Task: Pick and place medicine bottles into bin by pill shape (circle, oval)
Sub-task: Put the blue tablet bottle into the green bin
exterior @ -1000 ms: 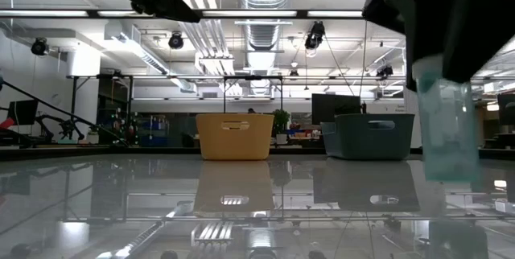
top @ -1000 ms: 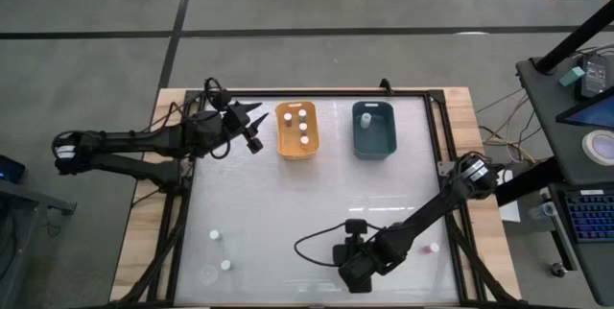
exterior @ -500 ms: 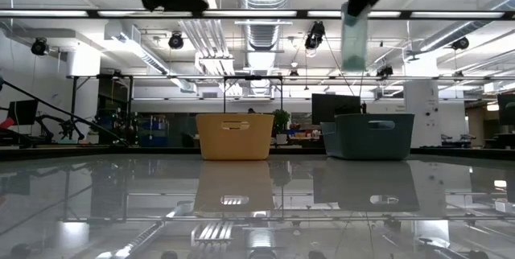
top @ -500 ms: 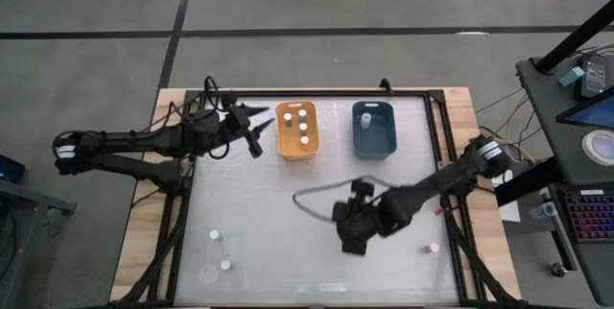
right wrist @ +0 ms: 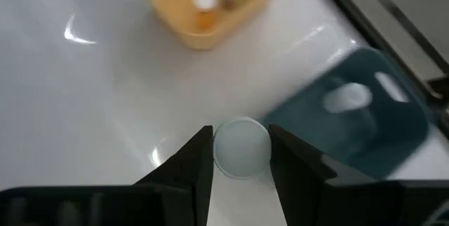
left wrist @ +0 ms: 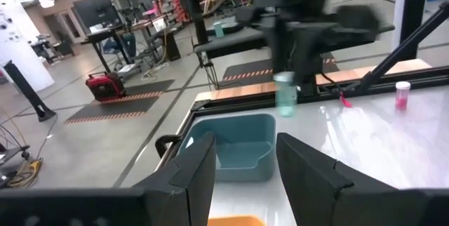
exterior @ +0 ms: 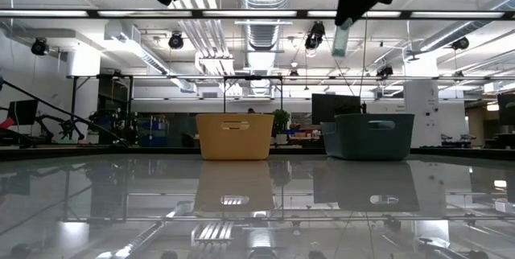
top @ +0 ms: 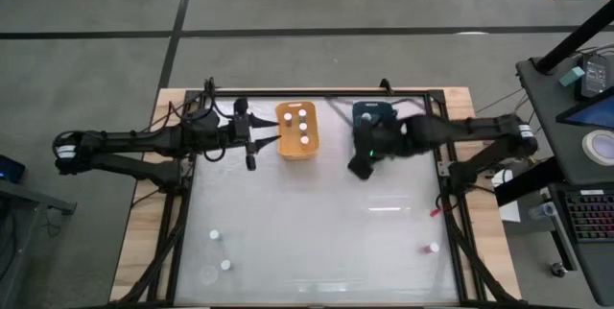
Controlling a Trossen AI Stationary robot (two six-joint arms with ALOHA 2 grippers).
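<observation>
My right gripper (top: 362,161) is shut on a pale translucent medicine bottle with a white cap (right wrist: 240,147). It is high above the table, at the near left corner of the blue bin (top: 379,129). The bottle also shows in the low view (exterior: 341,39) and the left wrist view (left wrist: 285,94). My left gripper (top: 251,146) is open and empty, just left of the orange bin (top: 296,144). The orange bin holds four bottles (top: 302,127). The blue bin holds one bottle (right wrist: 347,97). My right gripper pinches the bottle's upper part, by its cap (right wrist: 223,149), between its two fingers. The fingers come from above and point down. The bottle hangs below them, roughly upright (exterior: 341,46), lifted clear of the table.
Two loose bottles stand near the table's near left corner (top: 215,236) (top: 225,265) (top: 207,273). A pinkish one stands at the near right (top: 434,248) and also shows in the left wrist view (left wrist: 402,94). A black frame (top: 317,95) rims the glass table.
My right gripper has lifted the pale bottle from the table's near edge and carried it high, toward the far edge, to the blue bin. The bottle stays upright in the hold. My left gripper has swung slightly toward the near edge beside the orange bin.
</observation>
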